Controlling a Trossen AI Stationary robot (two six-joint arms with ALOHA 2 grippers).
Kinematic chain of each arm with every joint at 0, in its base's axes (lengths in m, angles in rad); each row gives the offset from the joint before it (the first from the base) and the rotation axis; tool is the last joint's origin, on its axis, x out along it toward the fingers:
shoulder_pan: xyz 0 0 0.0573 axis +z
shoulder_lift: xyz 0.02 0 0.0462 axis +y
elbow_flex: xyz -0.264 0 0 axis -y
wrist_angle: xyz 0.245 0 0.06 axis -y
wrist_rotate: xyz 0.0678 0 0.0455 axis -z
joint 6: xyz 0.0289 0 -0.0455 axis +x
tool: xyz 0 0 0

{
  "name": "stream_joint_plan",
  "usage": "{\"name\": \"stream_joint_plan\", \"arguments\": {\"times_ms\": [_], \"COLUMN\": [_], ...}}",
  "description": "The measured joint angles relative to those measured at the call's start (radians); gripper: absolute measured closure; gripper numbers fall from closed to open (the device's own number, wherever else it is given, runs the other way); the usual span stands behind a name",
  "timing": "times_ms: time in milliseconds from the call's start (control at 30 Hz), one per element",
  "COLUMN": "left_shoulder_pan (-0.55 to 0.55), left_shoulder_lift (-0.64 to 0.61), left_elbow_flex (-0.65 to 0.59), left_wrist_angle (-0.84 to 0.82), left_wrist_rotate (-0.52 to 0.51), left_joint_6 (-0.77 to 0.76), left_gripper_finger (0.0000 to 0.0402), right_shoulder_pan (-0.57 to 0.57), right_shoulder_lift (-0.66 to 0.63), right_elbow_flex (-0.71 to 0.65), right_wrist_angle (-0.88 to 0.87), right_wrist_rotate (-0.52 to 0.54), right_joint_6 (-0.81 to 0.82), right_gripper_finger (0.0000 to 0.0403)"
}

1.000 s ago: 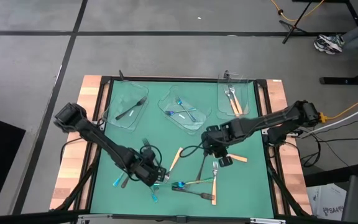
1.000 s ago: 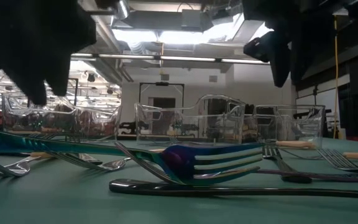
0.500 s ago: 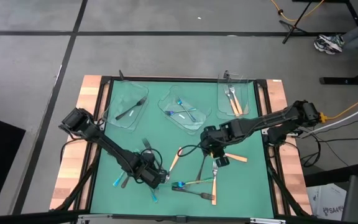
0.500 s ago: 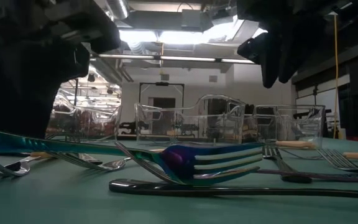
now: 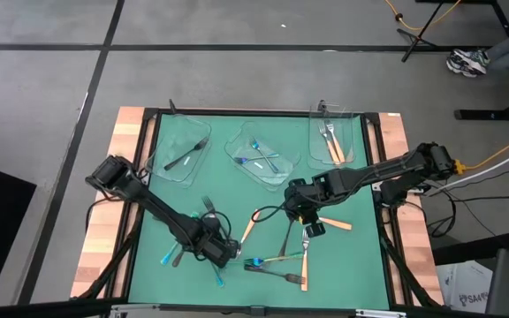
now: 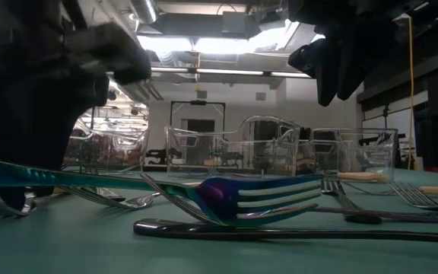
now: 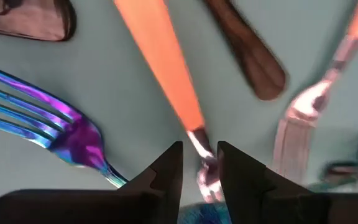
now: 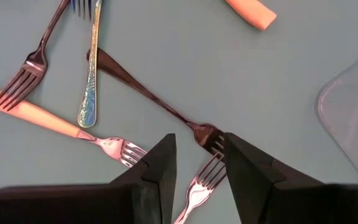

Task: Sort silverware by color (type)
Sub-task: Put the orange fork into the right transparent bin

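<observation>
My left gripper (image 7: 199, 163) sits low over the green table mat (image 5: 360, 256) near its front edge, its dark fingers parted around the neck of an orange-handled silver fork (image 7: 166, 68), beside an iridescent blue-purple fork (image 7: 55, 124). My right gripper (image 8: 194, 158) hovers mid-table, fingers apart and empty, above a dark metal fork (image 8: 148, 96). The clear plastic trays (image 5: 180, 148) at the back already hold some sorted pieces.

Three clear plastic trays sit along the far side of the green mat: the left tray (image 5: 182, 152) holds one dark fork (image 5: 188, 155), the middle tray (image 5: 262, 157) holds two iridescent blue utensils (image 5: 256, 159), and the right tray (image 5: 331, 140) holds two orange-handled forks (image 5: 330, 141). Roughly a dozen more pieces lie loose on the mat (image 5: 343, 265); overlaps hide the exact number.
</observation>
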Motion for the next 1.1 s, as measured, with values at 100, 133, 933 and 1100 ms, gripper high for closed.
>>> {"name": "stream_joint_plan", "arguments": {"times_ms": [100, 133, 933, 1100], "left_shoulder_pan": [0.003, 0.003, 0.008, 0.008], "left_shoulder_lift": [0.009, 0.012, 0.015, 0.014], "left_elbow_flex": [0.001, 0.001, 0.002, 0.001], "left_wrist_angle": [0.008, 0.008, -0.038, -0.039], "left_wrist_rotate": [-0.007, -0.007, -0.010, -0.011], "left_joint_6": [0.000, 0.000, 0.008, 0.031], "left_gripper_finger": [0.0308, 0.0308, 0.0378, 0.0379], "right_shoulder_pan": [0.000, 0.000, 0.000, 0.000], "right_shoulder_lift": [0.000, 0.000, 0.000, 0.000], "right_elbow_flex": [0.000, 0.000, 0.000, 0.000], "right_wrist_angle": [0.000, 0.000, 0.000, 0.000], "right_wrist_rotate": [0.000, 0.000, 0.000, 0.000], "right_joint_6": [0.000, 0.000, 0.000, -0.001], "right_gripper_finger": [0.0281, 0.0281, 0.0281, 0.0281]}}
